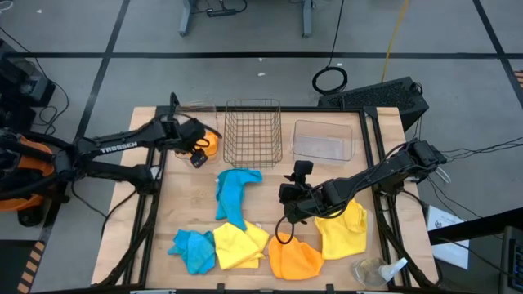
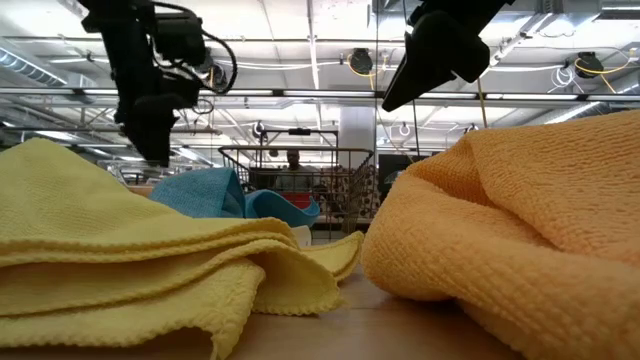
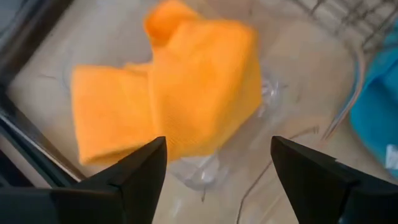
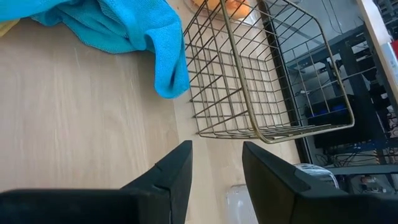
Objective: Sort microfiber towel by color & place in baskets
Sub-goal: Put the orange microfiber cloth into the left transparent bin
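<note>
Several microfiber towels lie on the table's near half: a blue towel (image 1: 235, 192) in the middle, another blue (image 1: 192, 249), a yellow (image 1: 237, 245), an orange (image 1: 294, 260) and a second yellow (image 1: 343, 229). One more orange towel (image 3: 174, 93) lies inside the left clear tub (image 1: 200, 110). My left gripper (image 1: 196, 153) (image 3: 217, 146) hovers open just above it. The wire-mesh basket (image 1: 253, 131) and the right clear tub (image 1: 323, 139) stand along the far edge. My right gripper (image 1: 288, 196) (image 4: 216, 146) is open, raised over bare table right of the middle blue towel.
A crumpled clear plastic item (image 1: 372, 269) sits at the near right corner. Bare wood (image 1: 188, 204) shows between the baskets and the towel row. In the low view a person (image 2: 293, 160) stands far behind the wire basket.
</note>
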